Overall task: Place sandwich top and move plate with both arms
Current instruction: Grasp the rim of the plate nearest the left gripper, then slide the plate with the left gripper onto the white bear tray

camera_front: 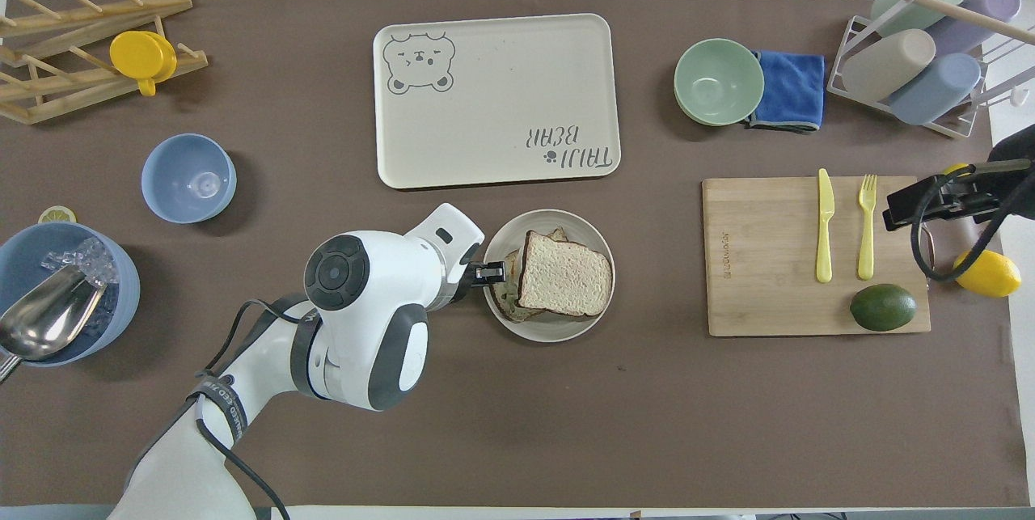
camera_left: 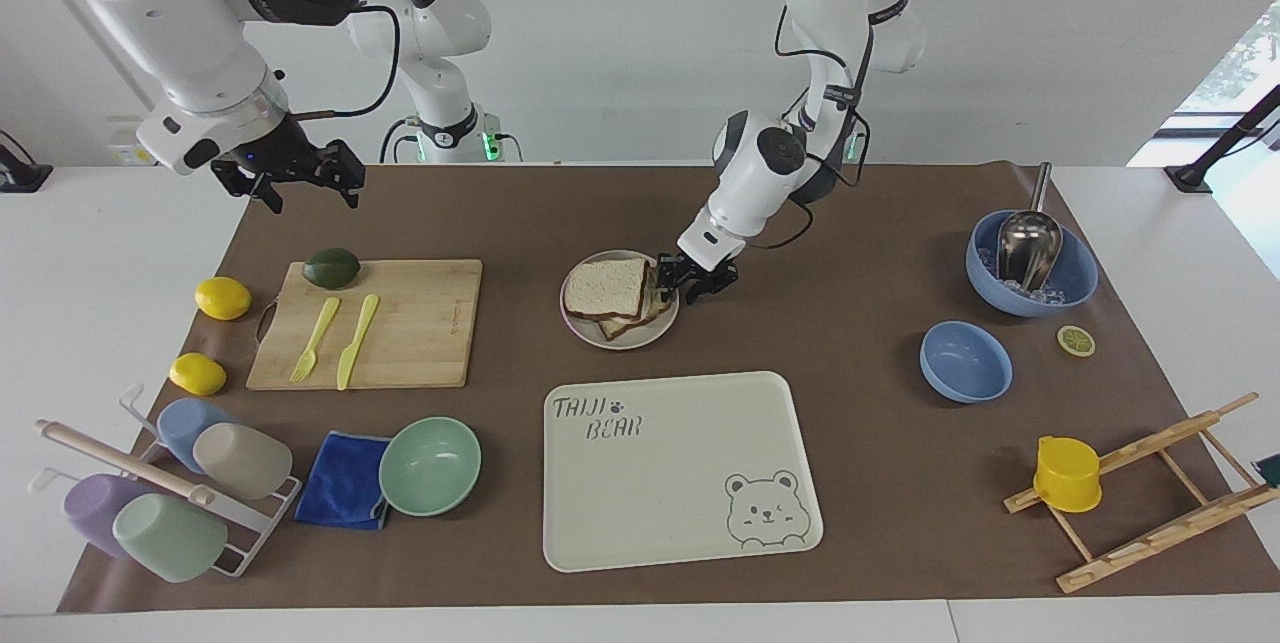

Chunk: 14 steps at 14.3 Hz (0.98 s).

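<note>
The sandwich top, a pale bread slice with a brown crust, lies on other slices on the small round plate at the table's middle. It also shows in the overhead view, as does the plate. My left gripper is low at the plate's rim on the side toward the left arm's end, and it also shows in the overhead view. My right gripper is open and empty, up in the air over the cutting board's outer end.
The bear-printed tray lies just farther from the robots than the plate. A cutting board with an avocado, knife and fork lies toward the right arm's end. A mint bowl, blue bowls, lemons and racks stand around.
</note>
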{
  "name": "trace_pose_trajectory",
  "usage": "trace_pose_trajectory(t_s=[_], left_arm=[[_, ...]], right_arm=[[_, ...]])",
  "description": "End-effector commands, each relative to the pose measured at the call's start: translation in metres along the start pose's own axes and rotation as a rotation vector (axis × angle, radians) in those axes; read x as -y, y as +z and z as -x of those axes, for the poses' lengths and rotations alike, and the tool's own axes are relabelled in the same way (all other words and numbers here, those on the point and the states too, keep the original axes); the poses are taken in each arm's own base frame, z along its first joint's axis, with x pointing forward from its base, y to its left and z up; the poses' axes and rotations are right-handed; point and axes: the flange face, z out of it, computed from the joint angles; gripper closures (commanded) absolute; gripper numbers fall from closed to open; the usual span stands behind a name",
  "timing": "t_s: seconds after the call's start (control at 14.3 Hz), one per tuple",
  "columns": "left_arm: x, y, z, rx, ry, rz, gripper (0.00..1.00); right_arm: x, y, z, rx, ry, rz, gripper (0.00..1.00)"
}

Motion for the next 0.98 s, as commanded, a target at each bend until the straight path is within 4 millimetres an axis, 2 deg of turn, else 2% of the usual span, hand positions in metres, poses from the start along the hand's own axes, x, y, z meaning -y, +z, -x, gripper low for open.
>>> trace_pose_trajectory(t_s=[0.0, 0.21, 0.63, 0.7, 0.77, 0.91], left_arm=[[-0.001, 0.012, 0.003, -0.006, -0.02, 0.0, 0.75], [0.0, 0.012, 0.003, -0.002, -0.023, -0.001, 1.0], [0.006, 0.009, 0.0, 0.015, -0.087, 0.025, 1.0], [0.006, 0.004, -0.003, 0.014, -0.09, 0.03, 1.0], [0.007, -0.01, -0.012, 0.017, -0.102, 0.044, 1.0], [0.012, -0.054, -0.041, 0.059, -0.131, 0.081, 1.0]], right_arm=[[0.0, 0.0, 0.003, -0.01, -0.024, 0.017, 0.0], [-0.001, 0.0, 0.004, -0.01, -0.023, 0.016, 0.0], [-0.001, 0.001, 0.005, -0.009, -0.022, 0.015, 0.0], [-0.001, 0.003, 0.005, -0.004, -0.022, 0.014, 0.0], [-0.001, 0.002, 0.006, -0.006, -0.022, 0.014, 0.0], [-0.001, 0.003, 0.006, -0.003, -0.022, 0.014, 0.0]])
